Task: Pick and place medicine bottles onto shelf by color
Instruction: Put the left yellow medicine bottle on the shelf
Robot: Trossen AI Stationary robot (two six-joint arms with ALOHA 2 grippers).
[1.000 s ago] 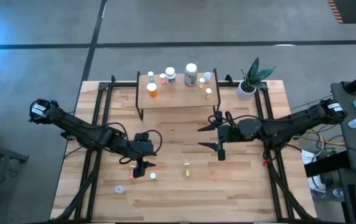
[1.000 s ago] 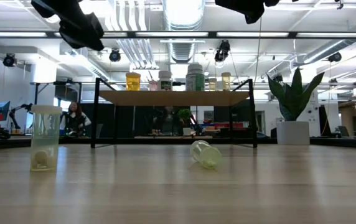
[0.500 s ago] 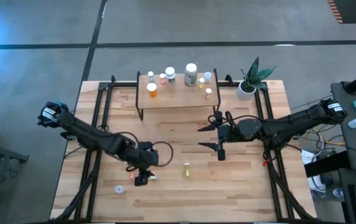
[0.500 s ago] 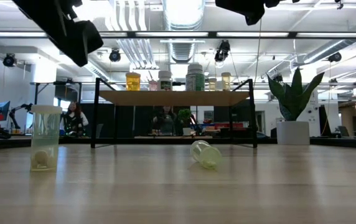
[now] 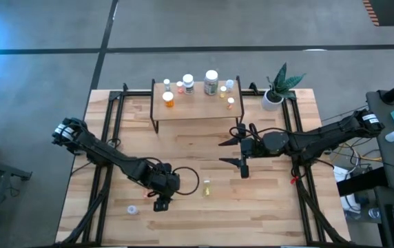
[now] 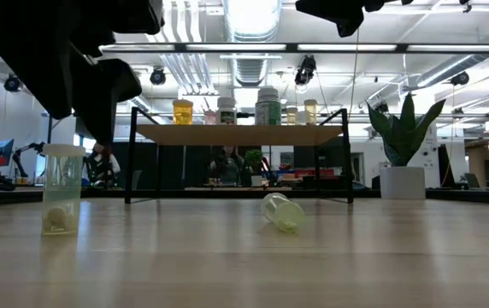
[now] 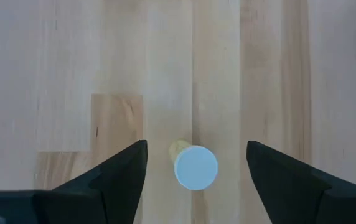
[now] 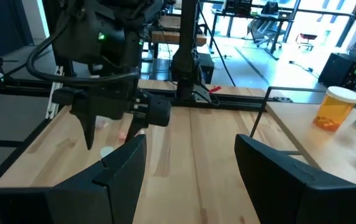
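Upright — pale-yellow bottle (image 7: 195, 166), white cap.

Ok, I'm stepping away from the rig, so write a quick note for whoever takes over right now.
Left gripper: open, pointing straight down over the upright yellow bottle on the table's near left, not gripping it.
Right gripper: open and empty, waiting above the middle of the table, in front of the shelf.
Done: about eight bottles stand on the shelf, the orange bottle at its left end.
Left: the yellow bottle, a pale bottle on its side near the table's centre, and a small pink bottle near the front left.
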